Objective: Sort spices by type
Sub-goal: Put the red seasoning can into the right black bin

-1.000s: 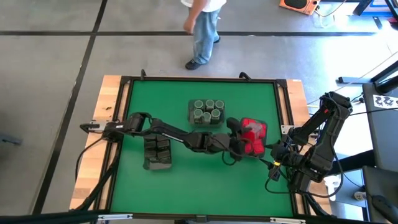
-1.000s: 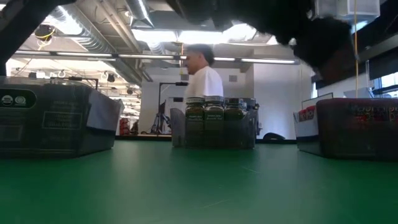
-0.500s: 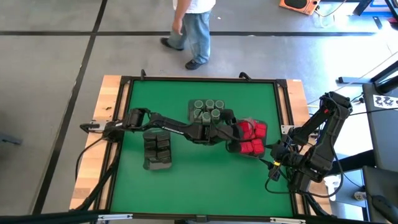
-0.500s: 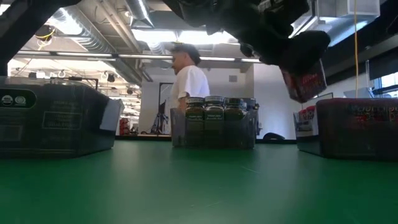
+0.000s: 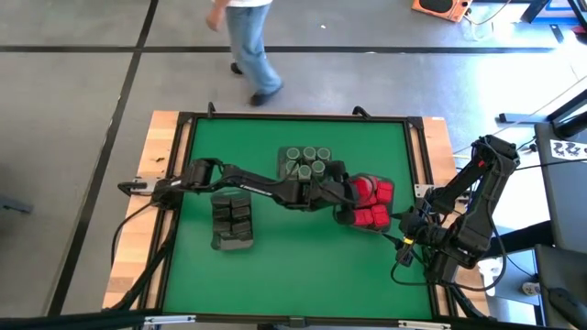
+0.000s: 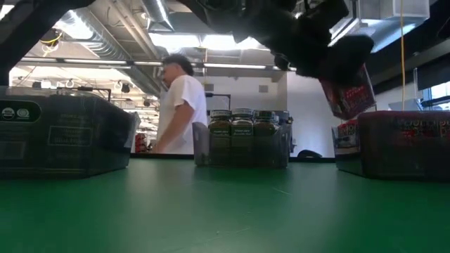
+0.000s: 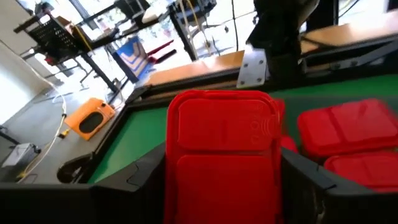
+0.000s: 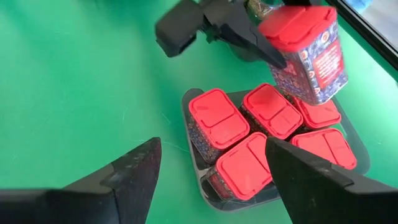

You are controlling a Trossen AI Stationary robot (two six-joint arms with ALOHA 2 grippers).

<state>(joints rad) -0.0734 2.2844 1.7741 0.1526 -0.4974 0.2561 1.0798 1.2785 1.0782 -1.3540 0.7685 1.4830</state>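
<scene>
The left pincer was clamped across the flat sides of a red-lidded spice box above its tray on the desk (rigid, probably light, slick-walled), while the right pincer hovered open.

Six red boxes, six green jars, several dark tins.

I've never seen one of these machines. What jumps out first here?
The left gripper holds a bright red-lidded spice box in the air above a grey tray of matching red boxes. Behind, round grey-green jars fill a tray mid-table, and a person walks past the far edge.
</scene>
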